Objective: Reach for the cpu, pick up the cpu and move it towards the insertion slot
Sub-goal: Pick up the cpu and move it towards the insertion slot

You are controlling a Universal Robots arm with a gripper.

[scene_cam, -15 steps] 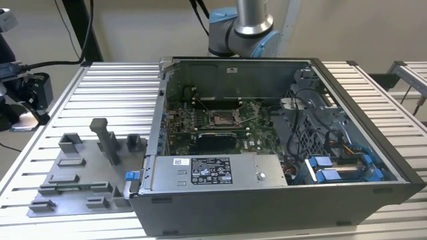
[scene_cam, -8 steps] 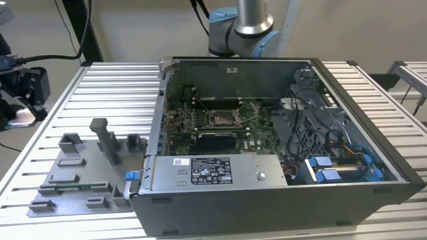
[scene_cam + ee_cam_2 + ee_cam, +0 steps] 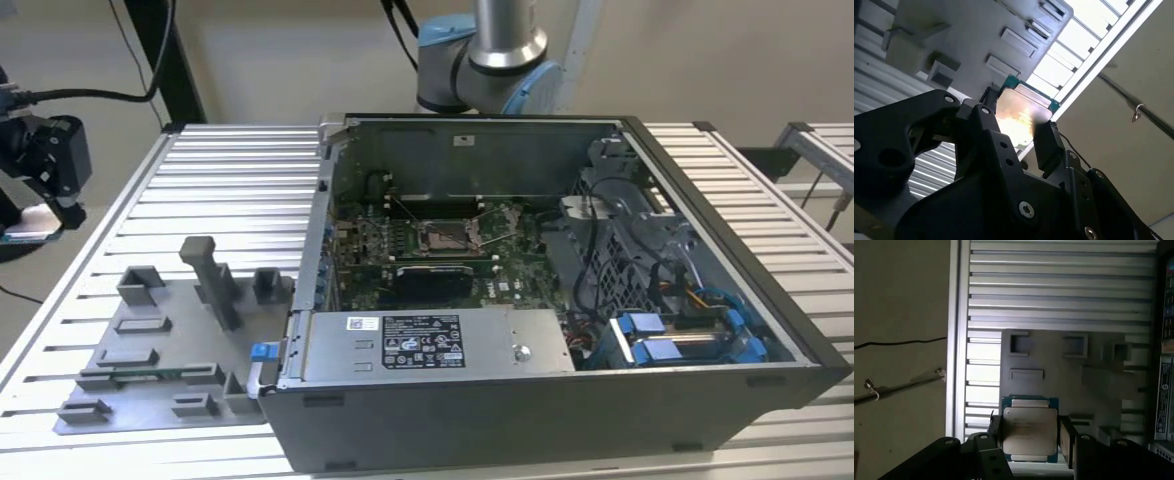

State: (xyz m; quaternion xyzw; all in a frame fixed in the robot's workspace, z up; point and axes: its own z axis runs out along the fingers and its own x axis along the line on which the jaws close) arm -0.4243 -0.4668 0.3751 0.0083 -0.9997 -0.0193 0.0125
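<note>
I see my black gripper (image 3: 1031,439) clamped on the silvery square cpu (image 3: 1030,426), grey plastic fixture plate (image 3: 1064,376) just beyond it

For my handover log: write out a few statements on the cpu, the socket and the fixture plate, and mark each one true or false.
1. The cpu sits between the jaws. True.
2. The cpu lies in the insertion slot. False: it is held out by the grey fixture plate, outside the computer case.
3. The computer case lies open, with the green motherboard and the insertion slot in plain sight. True.
4. The grey fixture plate lies to the exterior view's right of the computer case. False: it lies to the exterior view's left of it, on the slatted table.
</note>
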